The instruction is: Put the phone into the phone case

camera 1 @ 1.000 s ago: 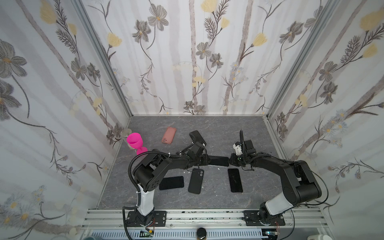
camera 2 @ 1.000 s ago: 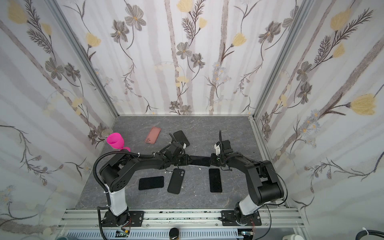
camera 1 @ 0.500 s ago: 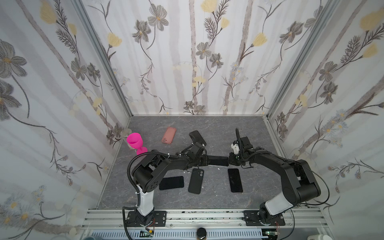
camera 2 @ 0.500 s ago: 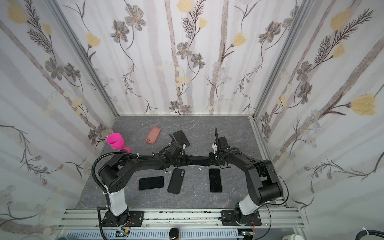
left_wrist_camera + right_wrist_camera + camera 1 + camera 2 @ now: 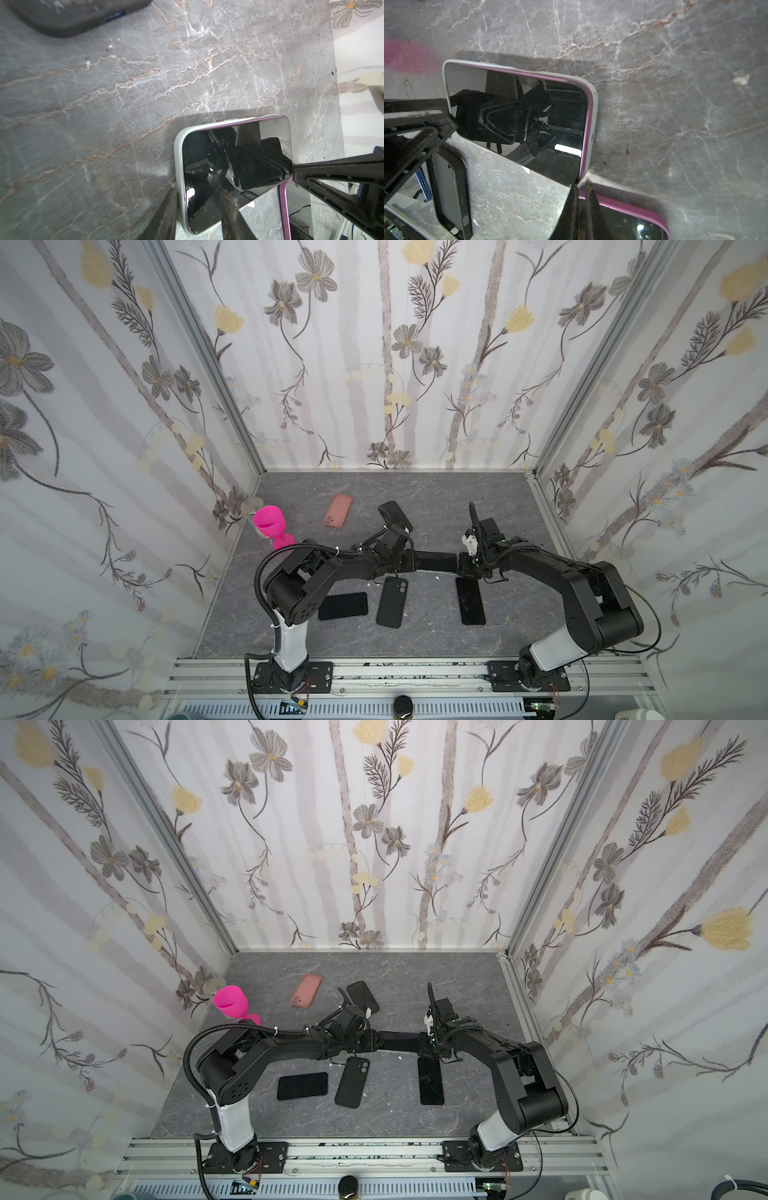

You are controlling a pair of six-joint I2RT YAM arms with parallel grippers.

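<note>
Flowery wallpaper on three sides, with a grey marble-look tabletop (image 5: 415,493) in the middle. The phone (image 5: 436,561) lies about halfway between the tabletop's left and right edges. Its long axis runs parallel to the front edge, so each short end faces one arm. It has a purple frame and looks mostly down inside the pale phone case (image 5: 178,166). Purple rim shows along one long side though, so my guess is that edge isn't fully seated.

The left gripper (image 5: 409,563) is at the end facing the left edge. Its jaws are part-way closed, fingers either side of that end, and it looks like it's holding the phone steady. The right gripper (image 5: 462,566) is at the opposite end, jaws nearly shut, and it looks like they're pinching that end. Its fingertips (image 5: 569,214) are at the case corner there.

Both arms are equally near. What matters, I think, is that the phone lies straight out from the right jaws, lengthwise, so a push would run along the long axis into the left grip.

Writing: nothing readable, no brand on phone or case. A tiny printed strip in the right wrist view is too small to make out.

Also around: a pink goblet (image 5: 269,522) by the left edge, a salmon case (image 5: 338,511) toward the back edge, and a black case (image 5: 392,601) nearer the front.
</note>
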